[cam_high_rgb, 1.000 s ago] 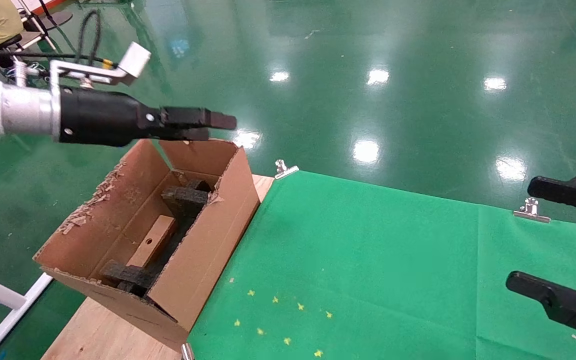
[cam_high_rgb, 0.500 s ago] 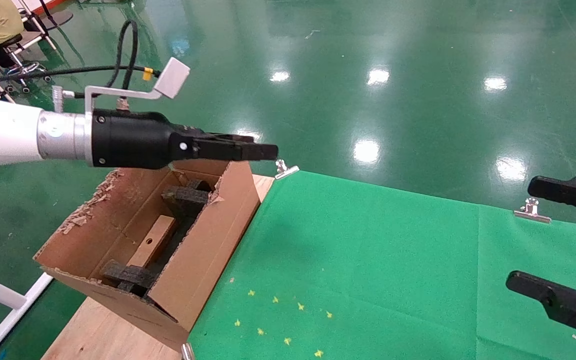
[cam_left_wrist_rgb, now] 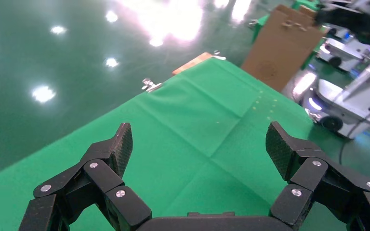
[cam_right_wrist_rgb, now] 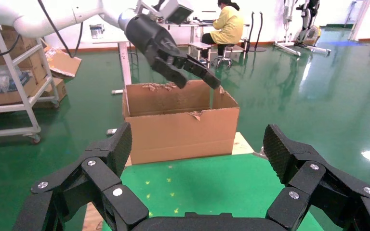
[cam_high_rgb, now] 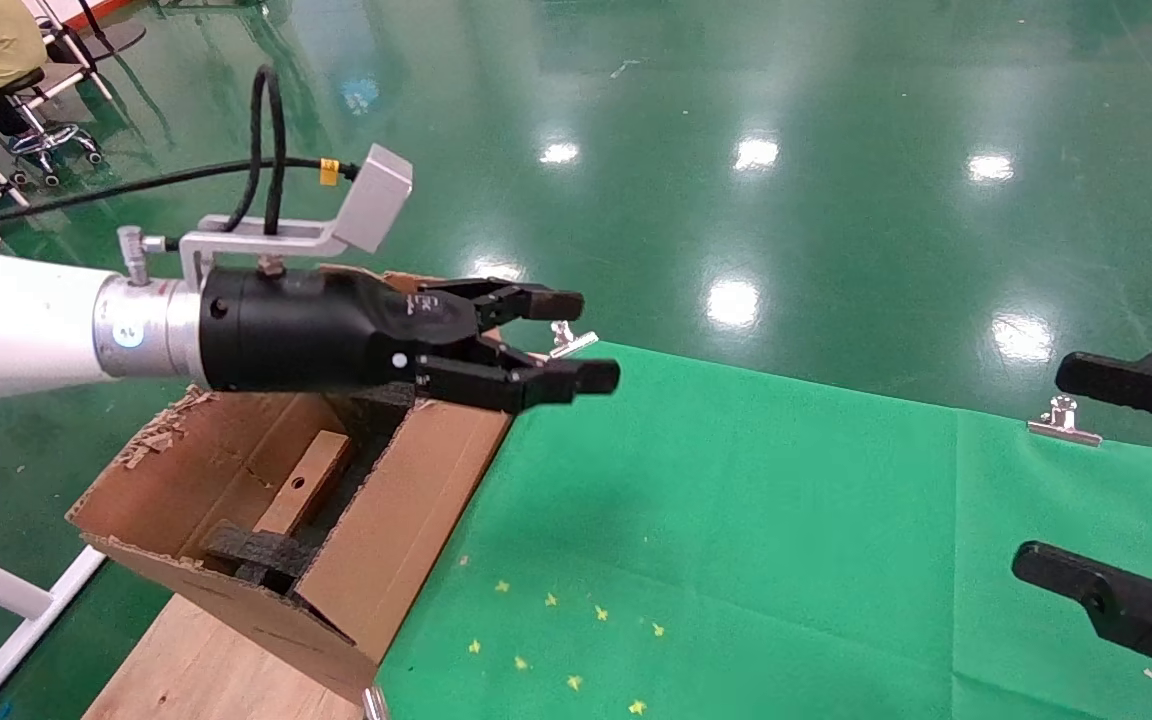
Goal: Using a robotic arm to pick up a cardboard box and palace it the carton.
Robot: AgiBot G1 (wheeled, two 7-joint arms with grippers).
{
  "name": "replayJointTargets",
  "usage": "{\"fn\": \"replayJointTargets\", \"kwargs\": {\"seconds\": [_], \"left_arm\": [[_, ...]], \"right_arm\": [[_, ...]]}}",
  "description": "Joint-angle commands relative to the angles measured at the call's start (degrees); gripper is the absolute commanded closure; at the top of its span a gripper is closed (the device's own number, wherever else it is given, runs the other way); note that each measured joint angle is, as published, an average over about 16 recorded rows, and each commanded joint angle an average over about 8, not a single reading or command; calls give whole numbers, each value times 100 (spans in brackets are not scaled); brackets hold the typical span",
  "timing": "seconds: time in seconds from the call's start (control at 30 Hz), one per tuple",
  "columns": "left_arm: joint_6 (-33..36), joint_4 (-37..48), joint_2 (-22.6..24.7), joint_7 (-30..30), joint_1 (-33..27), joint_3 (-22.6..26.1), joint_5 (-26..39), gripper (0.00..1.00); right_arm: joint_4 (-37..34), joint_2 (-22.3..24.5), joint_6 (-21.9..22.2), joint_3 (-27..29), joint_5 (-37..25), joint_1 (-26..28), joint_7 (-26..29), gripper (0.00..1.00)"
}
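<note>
Green-clothed table sitting on a glossy green floor, carton standing at its left edge with the cardboard box lying inside, left gripper hovering above the carton's far end, fingers spread wide and empty, right gripper idling wide open at the table's right edge.

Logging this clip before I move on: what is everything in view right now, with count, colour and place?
carton: one, brown, torn flaps, at the table's left end
cardboard box: one, brown, oblong with a round hole, lying inside the carton
foam blocks: at least two, black, inside the carton at either end of the box
cloth: one, green, covering the table
clips: two, silver, on the cloth's far edge
wooden tabletop: one, bare pale wood under the carton
left gripper: one, black, open, empty, above the carton's far end
right gripper: one, black, open, empty, at the table's right side
</note>
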Motion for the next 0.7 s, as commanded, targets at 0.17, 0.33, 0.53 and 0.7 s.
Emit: {"fn": "replayJointTargets", "kwargs": {"seconds": [0.17,0.33,0.53,0.7], "left_arm": [[30,-567,-46,441,532,-426,-280,0],[55,-1040,-84,809,975,-780,-514,0],[85,-1606,-130,1249,1506,-1205,-794,0],[107,-2034,-164,1583,1907,-1527,-1006,0]], "right_arm": [[0,0,0,0,0,0,0,0],[0,0,0,0,0,0,0,0],[0,0,0,0,0,0,0,0],[0,0,0,0,0,0,0,0]]}}
